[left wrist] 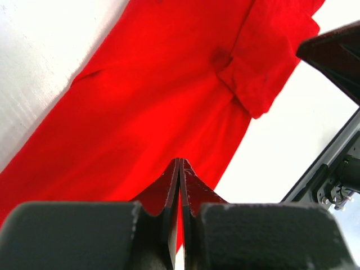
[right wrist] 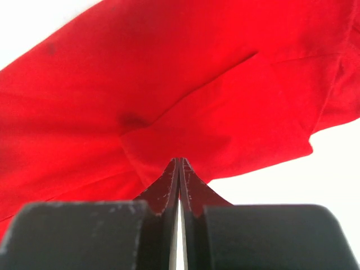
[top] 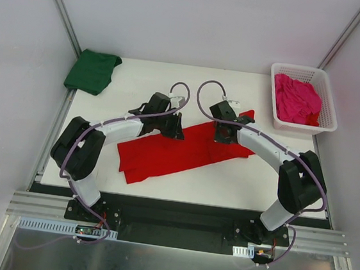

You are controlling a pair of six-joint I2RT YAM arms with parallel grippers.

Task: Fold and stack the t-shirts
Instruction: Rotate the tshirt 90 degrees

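The left gripper (top: 173, 129) is clenched, its fingers pressed flat together over the red t-shirt (top: 165, 154). The right gripper (top: 225, 137) is clenched likewise, just to its right over the same shirt, which lies spread slantwise in the middle of the table (top: 226, 182). The dark green t-shirt (top: 93, 71) sits folded at the far left corner. The pink t-shirt (top: 296, 101) lies crumpled in the white basket (top: 329, 105) at far right.

No legible text or markings anywhere
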